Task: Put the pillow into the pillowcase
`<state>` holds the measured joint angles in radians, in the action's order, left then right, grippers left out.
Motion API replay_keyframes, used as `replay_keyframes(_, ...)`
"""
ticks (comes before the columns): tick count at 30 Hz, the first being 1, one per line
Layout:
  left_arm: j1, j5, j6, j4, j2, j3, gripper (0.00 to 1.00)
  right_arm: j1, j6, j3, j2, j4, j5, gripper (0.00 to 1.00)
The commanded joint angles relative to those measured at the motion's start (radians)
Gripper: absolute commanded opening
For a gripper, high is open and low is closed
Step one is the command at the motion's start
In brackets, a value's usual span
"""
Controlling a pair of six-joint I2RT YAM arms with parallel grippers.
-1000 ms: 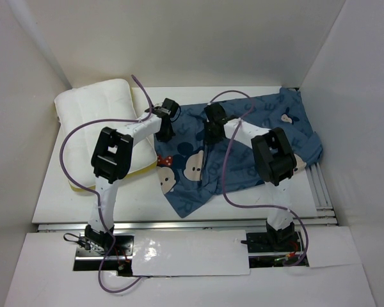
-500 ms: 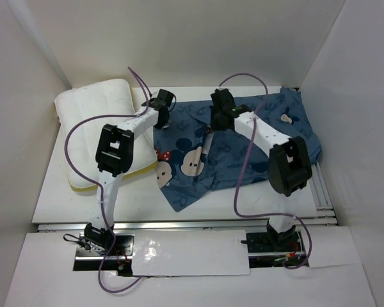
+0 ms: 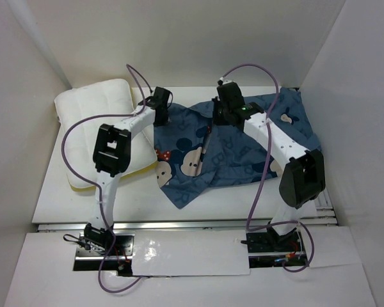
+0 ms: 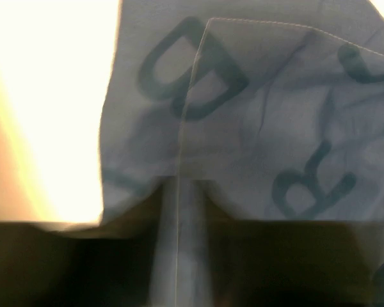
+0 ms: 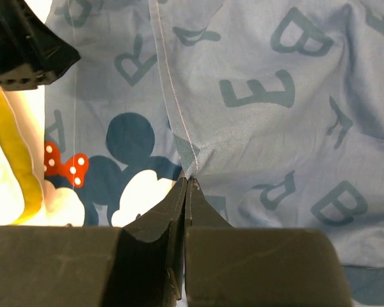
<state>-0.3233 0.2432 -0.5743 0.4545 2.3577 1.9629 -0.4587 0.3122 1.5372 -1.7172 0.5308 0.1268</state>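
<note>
The white pillow (image 3: 96,121) lies at the back left of the table, its yellow seam (image 5: 16,153) showing at the left of the right wrist view. The blue pillowcase (image 3: 243,153), with letters and mouse faces, is spread crumpled to the right of it. My left gripper (image 3: 161,115) is at the pillowcase's back left edge. A fold of the cloth with a stitched hem fills the narrow gap between its dark fingers (image 4: 256,262). My right gripper (image 3: 223,118) is over the pillowcase's back middle, its jaws (image 5: 187,182) pinched shut on a tented bit of hem.
White walls close in the table on the left, back and right. A slotted metal rail (image 3: 321,185) runs along the right edge under the pillowcase's corner. Purple cables (image 3: 73,137) loop above both arms. The table's front edge (image 3: 179,222) is near the arm bases.
The left gripper has moved toward the back wall, and the right one has risen, lifting the hem with it. The right arm has stretched out and its jaws have closed on the hem. The left jaws stand slightly wider.
</note>
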Motion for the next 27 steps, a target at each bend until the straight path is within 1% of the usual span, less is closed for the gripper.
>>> replay_keyframes(1,-0.003,0.016,0.124,-0.039,-0.191,-0.065,0.52,-0.006,-0.025,0.009,0.013,0.020,-0.026,0.00)
replay_keyframes(2,-0.013,0.040,0.143,-0.022,-0.233,-0.090,0.60,-0.006,-0.025,0.009,0.013,0.020,-0.026,0.00)
replay_keyframes(3,-0.013,0.069,0.157,-0.011,-0.332,-0.119,0.70,-0.006,-0.025,0.000,0.013,0.009,-0.026,0.00)
replay_keyframes(4,-0.025,0.115,0.189,0.004,-0.389,-0.196,0.78,-0.006,-0.025,0.000,0.013,0.009,-0.026,0.00)
replay_keyframes(5,-0.037,0.142,0.189,0.021,-0.446,-0.240,0.91,-0.006,-0.025,-0.011,0.013,-0.003,-0.026,0.00)
replay_keyframes(6,-0.037,0.169,0.180,0.042,-0.506,-0.284,1.00,-0.006,-0.025,-0.021,0.013,-0.003,-0.026,0.00)
replay_keyframes(7,-0.037,0.218,0.162,0.071,-0.623,-0.326,1.00,-0.006,-0.025,-0.022,0.013,-0.003,-0.026,0.00)
replay_keyframes(8,-0.037,0.241,0.102,0.111,-0.677,-0.408,1.00,-0.006,-0.025,-0.032,0.013,-0.014,-0.026,0.00)
replay_keyframes(9,-0.037,0.272,0.046,0.227,-0.727,-0.447,1.00,0.003,-0.025,-0.049,0.013,-0.029,-0.026,0.00)
replay_keyframes(10,-0.037,0.293,-0.016,0.289,-0.768,-0.488,1.00,0.003,-0.025,-0.049,0.022,-0.029,-0.026,0.00)
replay_keyframes(11,-0.037,0.294,-0.113,0.333,-0.846,-0.586,1.00,0.014,-0.025,-0.061,0.022,-0.041,-0.026,0.00)
replay_keyframes(12,-0.037,0.294,-0.175,0.369,-0.877,-0.639,1.00,0.014,-0.025,-0.074,0.022,-0.041,-0.035,0.00)
replay_keyframes(13,-0.046,0.265,-0.214,0.394,-0.905,-0.692,1.00,0.025,-0.025,-0.074,0.022,-0.041,-0.035,0.00)
replay_keyframes(14,-0.060,0.252,-0.214,0.385,-0.934,-0.772,1.00,0.025,-0.034,-0.074,0.022,-0.051,-0.044,0.00)
replay_keyframes(15,-0.077,0.261,-0.214,0.385,-0.934,-0.795,1.00,0.025,-0.035,-0.083,0.022,-0.060,-0.044,0.00)
replay_keyframes(16,-0.117,0.301,-0.266,0.438,-0.934,-0.815,1.00,0.025,-0.035,-0.083,0.022,-0.060,-0.053,0.00)
replay_keyframes(18,-0.151,0.353,-0.367,0.531,-0.888,-0.852,1.00,0.025,-0.044,-0.069,0.013,-0.034,-0.053,0.00)
replay_keyframes(19,-0.164,0.404,-0.412,0.594,-0.873,-0.866,1.00,0.025,-0.044,-0.069,0.013,-0.034,-0.053,0.00)
replay_keyframes(20,-0.165,0.421,-0.474,0.595,-0.856,-0.895,1.00,0.025,-0.044,-0.069,0.013,-0.047,-0.053,0.00)
replay_keyframes(24,-0.151,0.436,-0.490,0.543,-0.743,-0.906,1.00,0.015,-0.056,-0.078,0.022,-0.048,-0.065,0.00)
replay_keyframes(25,-0.151,0.449,-0.481,0.530,-0.701,-0.897,1.00,0.006,-0.065,-0.078,0.022,-0.048,-0.065,0.00)
replay_keyframes(27,-0.151,0.449,-0.481,0.530,-0.675,-0.866,1.00,0.006,-0.065,-0.078,0.022,-0.048,-0.043,0.00)
